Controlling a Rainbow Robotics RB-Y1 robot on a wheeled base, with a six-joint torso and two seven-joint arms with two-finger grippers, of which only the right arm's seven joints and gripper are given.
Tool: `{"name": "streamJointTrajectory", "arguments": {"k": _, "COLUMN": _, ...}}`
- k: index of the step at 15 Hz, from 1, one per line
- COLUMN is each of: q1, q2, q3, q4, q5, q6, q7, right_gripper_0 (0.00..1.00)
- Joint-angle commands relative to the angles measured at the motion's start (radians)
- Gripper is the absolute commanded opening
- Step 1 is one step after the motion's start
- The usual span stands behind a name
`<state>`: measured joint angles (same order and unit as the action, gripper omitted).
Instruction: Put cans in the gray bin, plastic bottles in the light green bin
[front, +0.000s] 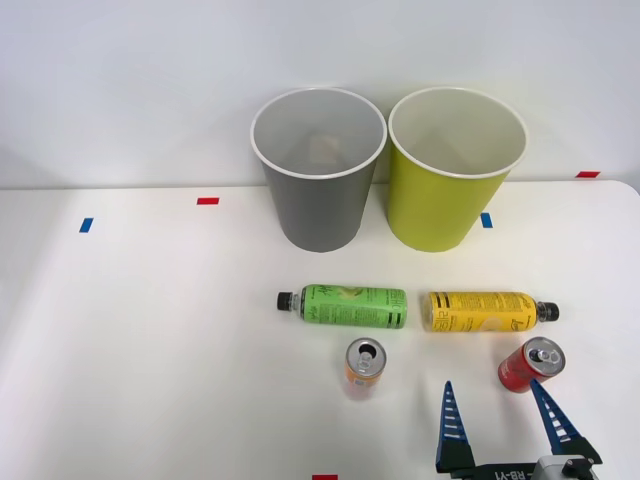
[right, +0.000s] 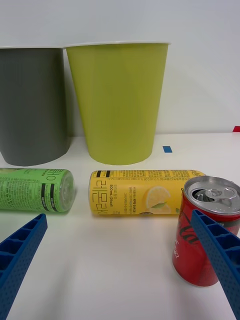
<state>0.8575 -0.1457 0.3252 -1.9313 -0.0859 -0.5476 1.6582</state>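
Note:
Two bins stand at the back of the white table: the gray bin (front: 318, 168) (right: 31, 105) and, to its right, the light green bin (front: 456, 168) (right: 120, 102). In front of them lie two plastic bottles on their sides, a green-labelled one (front: 350, 306) (right: 35, 189) and a yellow-labelled one (front: 485, 311) (right: 142, 192). An orange-and-white can (front: 364, 366) stands upright near the middle. A red can (front: 531, 364) (right: 209, 230) stands upright at the right. My right gripper (front: 497, 392) (right: 120, 255) is open, low near the table's front edge, with its right finger (right: 220, 260) just in front of the red can.
Small blue tape marks (front: 86, 225) and red tape marks (front: 208, 201) dot the table. A blue mark (front: 486, 220) lies right of the light green bin. A white wall rises behind the bins. Bare tabletop spreads to the left.

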Motion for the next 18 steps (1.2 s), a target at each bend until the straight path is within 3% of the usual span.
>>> {"name": "streamJointTrajectory", "arguments": {"k": 1, "q1": 0.0, "q2": 0.0, "q3": 0.0, "q4": 0.0, "q5": 0.0, "q6": 0.0, "q7": 0.0, "right_gripper_0": 1.0}}
{"name": "streamJointTrajectory", "arguments": {"k": 18, "q1": 0.0, "q2": 0.0, "q3": 0.0, "q4": 0.0, "q5": 0.0, "q6": 0.0, "q7": 0.0, "right_gripper_0": 1.0}}
